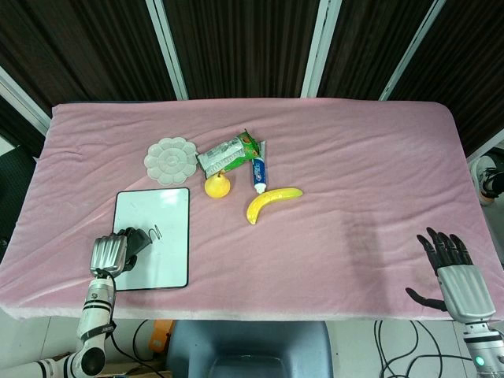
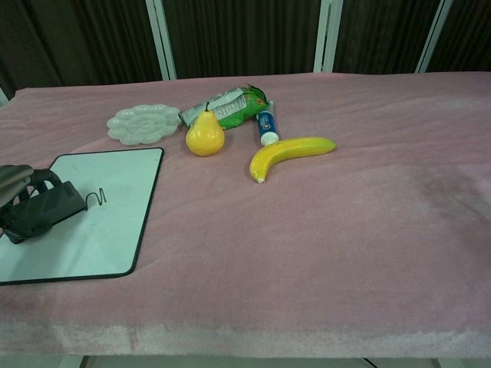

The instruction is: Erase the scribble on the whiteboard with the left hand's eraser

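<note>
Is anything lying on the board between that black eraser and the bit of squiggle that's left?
Nothing visible. The eraser in the left hand sits on the whiteboard, and the remaining scribble runs right up to its edge.

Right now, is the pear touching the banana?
Apart. The chest view shows bare pink cloth between the pear and the banana; the head view shows the same gap.

A table (image 1: 354, 157) under a pink cloth carries a whiteboard (image 1: 161, 216) at 9 o'clock, with a palette (image 1: 172, 160), snack bag (image 1: 228, 153), pear (image 1: 217, 187), toothpaste (image 1: 258, 173) and banana (image 1: 269, 202) near the centre.
</note>
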